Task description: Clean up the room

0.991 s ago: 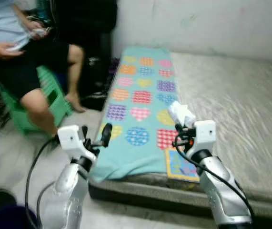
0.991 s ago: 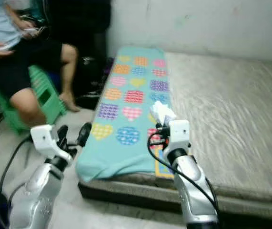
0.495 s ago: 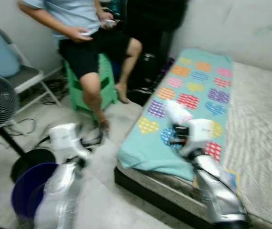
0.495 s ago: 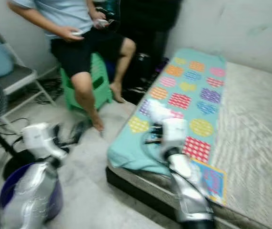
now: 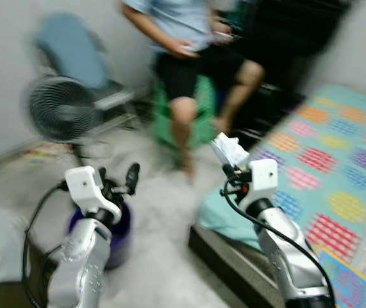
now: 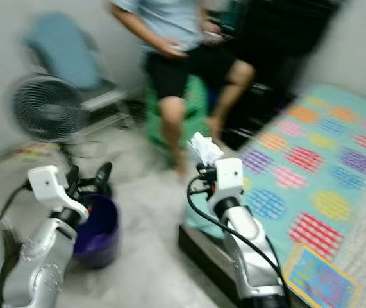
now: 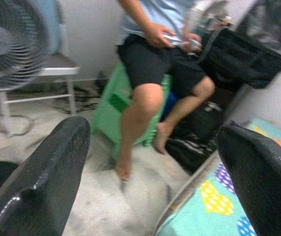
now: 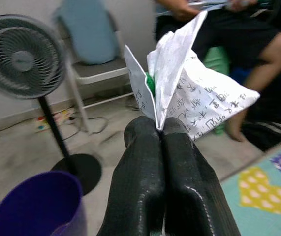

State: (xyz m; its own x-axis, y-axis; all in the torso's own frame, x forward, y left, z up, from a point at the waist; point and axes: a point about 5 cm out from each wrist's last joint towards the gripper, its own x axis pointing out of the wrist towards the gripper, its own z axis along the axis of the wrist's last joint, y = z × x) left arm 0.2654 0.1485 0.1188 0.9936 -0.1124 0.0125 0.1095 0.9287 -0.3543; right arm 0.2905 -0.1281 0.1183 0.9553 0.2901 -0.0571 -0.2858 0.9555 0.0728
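A person (image 5: 189, 45) sits on a green stool (image 5: 199, 119) at twelve o'clock. A purple bin (image 6: 96, 231) stands at nine o'clock, probably the paper's destination. The right gripper (image 8: 162, 135) pinches crumpled paper (image 8: 189, 93) at centre, held high. The left gripper (image 7: 155, 162) is spread, empty.

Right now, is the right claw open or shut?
Shut. In the right wrist view its two black fingers press together on a crumpled sheet of paper with handwriting, held high near the bed edge.
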